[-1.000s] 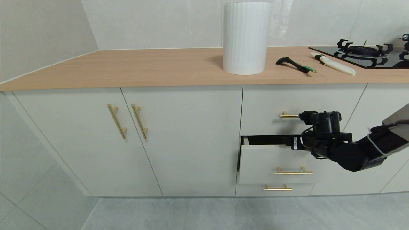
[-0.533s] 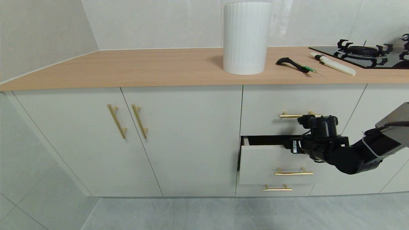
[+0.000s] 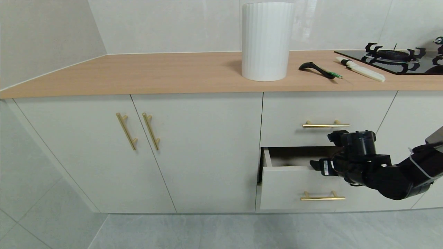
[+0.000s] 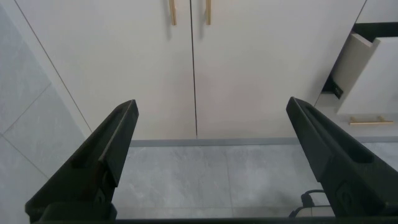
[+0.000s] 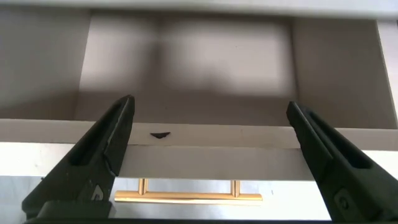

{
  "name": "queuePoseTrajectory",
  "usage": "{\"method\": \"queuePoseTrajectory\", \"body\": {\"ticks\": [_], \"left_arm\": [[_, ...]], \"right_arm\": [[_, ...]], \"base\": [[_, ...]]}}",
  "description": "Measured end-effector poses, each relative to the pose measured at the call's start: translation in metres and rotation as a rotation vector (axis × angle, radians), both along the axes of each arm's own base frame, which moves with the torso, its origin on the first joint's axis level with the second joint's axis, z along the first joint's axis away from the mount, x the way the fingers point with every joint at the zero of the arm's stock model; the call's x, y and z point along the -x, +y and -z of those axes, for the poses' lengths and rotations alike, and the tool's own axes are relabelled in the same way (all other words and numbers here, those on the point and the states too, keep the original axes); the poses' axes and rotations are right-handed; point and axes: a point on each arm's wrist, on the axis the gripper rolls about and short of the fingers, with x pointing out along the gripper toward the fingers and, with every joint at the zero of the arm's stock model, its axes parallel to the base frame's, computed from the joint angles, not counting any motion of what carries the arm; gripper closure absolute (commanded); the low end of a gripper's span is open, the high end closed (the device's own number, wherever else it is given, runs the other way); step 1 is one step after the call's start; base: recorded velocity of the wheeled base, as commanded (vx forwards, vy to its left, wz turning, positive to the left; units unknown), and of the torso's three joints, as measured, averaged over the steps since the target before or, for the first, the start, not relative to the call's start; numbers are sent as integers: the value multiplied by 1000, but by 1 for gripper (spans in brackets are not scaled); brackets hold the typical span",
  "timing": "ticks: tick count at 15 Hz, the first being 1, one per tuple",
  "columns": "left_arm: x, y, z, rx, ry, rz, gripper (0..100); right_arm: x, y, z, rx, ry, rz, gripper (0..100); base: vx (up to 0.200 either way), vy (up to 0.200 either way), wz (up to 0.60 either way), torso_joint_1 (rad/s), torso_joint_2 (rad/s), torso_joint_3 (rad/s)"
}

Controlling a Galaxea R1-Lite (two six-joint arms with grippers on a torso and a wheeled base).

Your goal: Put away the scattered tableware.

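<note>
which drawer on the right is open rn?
The lower drawer, under the shut top drawer: its front juts out and its inside shows. The right gripper is at its upper edge.

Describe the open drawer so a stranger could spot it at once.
Under the wooden counter, right of the cupboard doors, is a drawer stack with brass handles. The open drawer sits below the closed top drawer; it alone is pulled out, the right gripper at its front edge.
</note>
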Motion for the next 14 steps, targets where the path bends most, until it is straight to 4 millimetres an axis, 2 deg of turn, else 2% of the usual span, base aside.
{"method": "queuePoseTrajectory", "body": {"ticks": [5, 11, 14], "left_arm": [[0, 0, 0, 0, 0, 0, 0], [0, 0, 0, 0, 0, 0, 0], [0, 0, 0, 0, 0, 0, 0]], "right_arm": [[40, 5, -3, 11, 42, -39, 0], [97, 1, -6, 21, 90, -80, 0], [133, -2, -10, 24, 97, -117, 0]], "base": [[0, 0, 0, 0, 0, 0], [0, 0, 0, 0, 0, 0], [0, 0, 0, 0, 0, 0]]}}
